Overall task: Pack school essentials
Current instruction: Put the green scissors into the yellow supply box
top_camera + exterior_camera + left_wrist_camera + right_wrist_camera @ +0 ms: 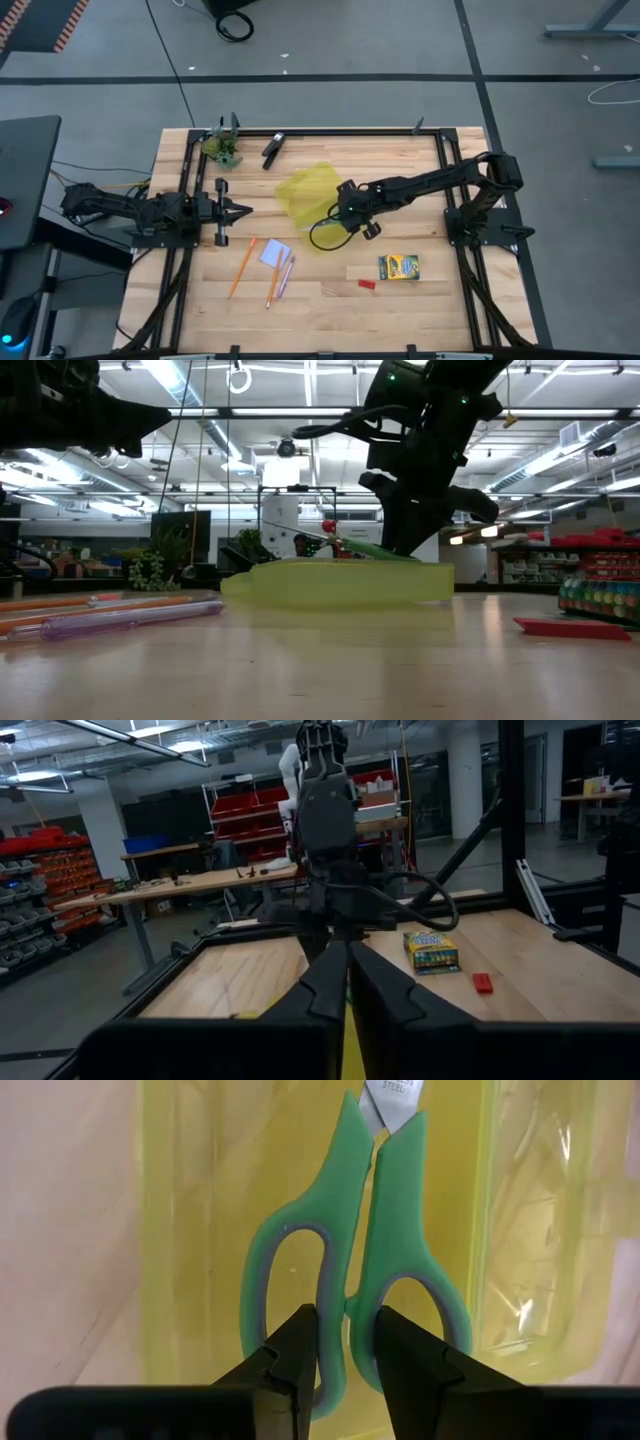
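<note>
- High view: right hand is reached over the yellow case at counter centre; crayon box, red eraser, pencils and note pad are laid on the near side. Left hand is parked left, fingers closed together.
- Low view: case is seen mid-counter, pencils left.
- Right wrist view: green-handled scissors are clamped between the right hand's fingers, over the case.
</note>
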Controlling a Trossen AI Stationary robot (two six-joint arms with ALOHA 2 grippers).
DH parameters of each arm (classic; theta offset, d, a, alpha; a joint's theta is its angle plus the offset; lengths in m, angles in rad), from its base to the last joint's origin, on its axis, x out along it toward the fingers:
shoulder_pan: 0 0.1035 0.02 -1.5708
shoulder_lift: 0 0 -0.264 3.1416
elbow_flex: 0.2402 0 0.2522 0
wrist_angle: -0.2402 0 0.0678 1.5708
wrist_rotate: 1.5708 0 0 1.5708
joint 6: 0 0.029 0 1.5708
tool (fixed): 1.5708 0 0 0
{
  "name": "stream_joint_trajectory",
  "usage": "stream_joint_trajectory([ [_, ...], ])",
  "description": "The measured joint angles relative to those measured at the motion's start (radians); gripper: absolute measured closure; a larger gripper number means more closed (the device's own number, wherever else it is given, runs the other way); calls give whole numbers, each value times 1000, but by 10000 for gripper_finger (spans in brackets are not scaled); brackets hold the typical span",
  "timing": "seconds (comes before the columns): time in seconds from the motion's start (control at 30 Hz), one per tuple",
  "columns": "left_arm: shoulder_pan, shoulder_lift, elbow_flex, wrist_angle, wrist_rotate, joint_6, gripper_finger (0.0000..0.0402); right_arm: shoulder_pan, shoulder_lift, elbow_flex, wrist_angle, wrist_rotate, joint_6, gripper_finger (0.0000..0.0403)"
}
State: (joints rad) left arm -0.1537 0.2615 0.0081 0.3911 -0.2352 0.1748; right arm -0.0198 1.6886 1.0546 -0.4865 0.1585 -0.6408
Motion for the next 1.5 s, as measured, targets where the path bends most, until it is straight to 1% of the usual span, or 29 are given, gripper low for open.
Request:
stream_joint_trajectory([
  [0.33,0,0,0,0,0,0,370,-19,0,0,-25,-22,-27,295],
  [0.63,0,0,0,0,0,0,380,-20,0,0,-44,-61,-116,295],
  [0.77,0,0,0,0,0,0,377,-19,0,0,-44,-74,-147,295],
  [0.97,0,0,0,0,0,0,369,-20,-1,-17,-32,-90,-155,295],
  [1.3,0,0,0,0,0,0,381,-19,-1,-39,-37,-90,-157,294],
  [1.5,0,0,0,0,0,0,372,-19,-1,-39,-42,-84,-157,294],
])
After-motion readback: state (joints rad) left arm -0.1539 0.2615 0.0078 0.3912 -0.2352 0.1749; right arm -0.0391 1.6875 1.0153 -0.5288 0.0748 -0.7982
